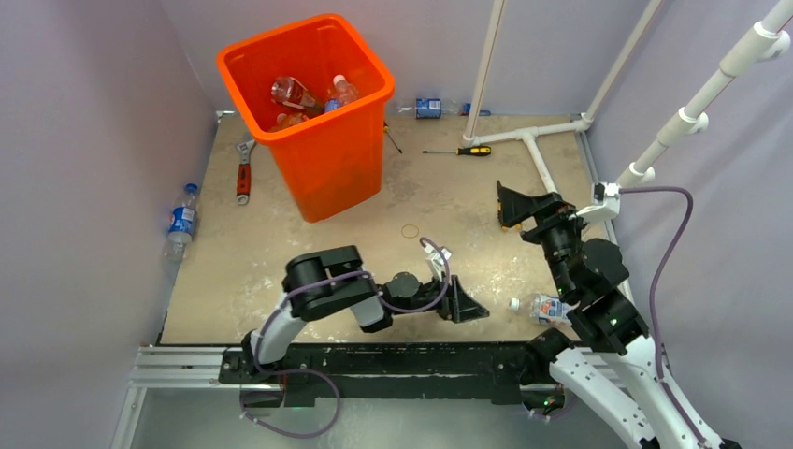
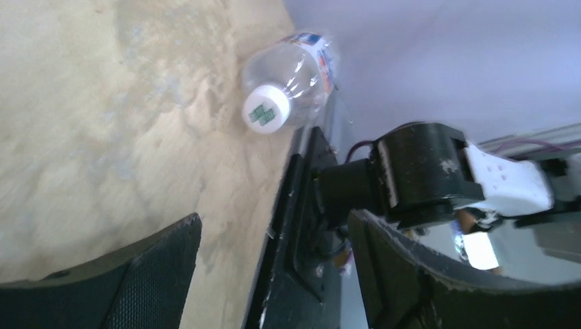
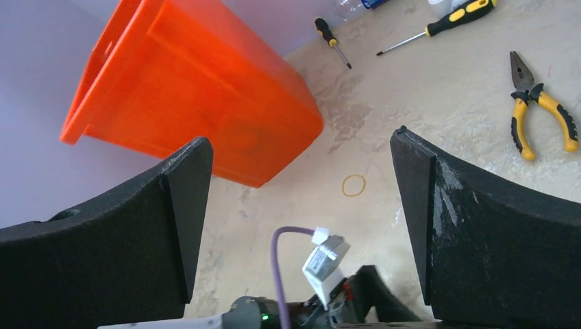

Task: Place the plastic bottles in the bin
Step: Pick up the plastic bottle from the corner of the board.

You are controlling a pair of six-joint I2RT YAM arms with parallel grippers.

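Your left gripper (image 2: 274, 219) is low over the table, jaws spread wide and empty, squared up on the near bottle (image 2: 291, 82), likely so you can slide straight in. That bottle lies on its side at the near right edge by the right arm's base, cap pointing at your left gripper, long axis running left to right. Your right gripper (image 3: 301, 137) hangs spread and empty too, facing the bin (image 3: 192, 96)

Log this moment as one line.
left hand open | right hand open | orange plastic bin holds bottles | clear plastic bottle beside right arm
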